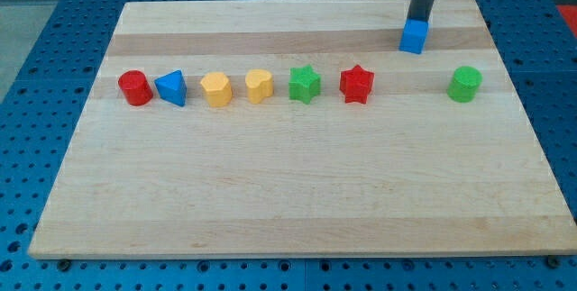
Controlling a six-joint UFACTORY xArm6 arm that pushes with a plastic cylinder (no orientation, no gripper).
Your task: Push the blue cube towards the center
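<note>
- Near the bench's point(297, 201) top-right corner, we have our rod coming down from the view's top edge, and my tip point(417, 22) sits right at the top side of the blue cube point(413, 37), touching it or very nearly so.
- We carry no fingers on this arm, so no open or closed state can be told; only the straight dark rod shows.
- We see the blue cube close to the bench's top edge, well to the right of the bench's middle and apart from every other block.
- Below and to the right of the cube, near the bench's right edge, stands a green cylinder point(465, 85), on its own.
- Along a row running from the bench's left edge toward its middle, we count six blocks, near one another but not touching: a red cylinder point(135, 87), a blue triangular block point(171, 87), a yellow hexagonal block point(215, 89), a yellow heart-like block point(259, 85), a green star point(305, 85) and a red star point(356, 84).
</note>
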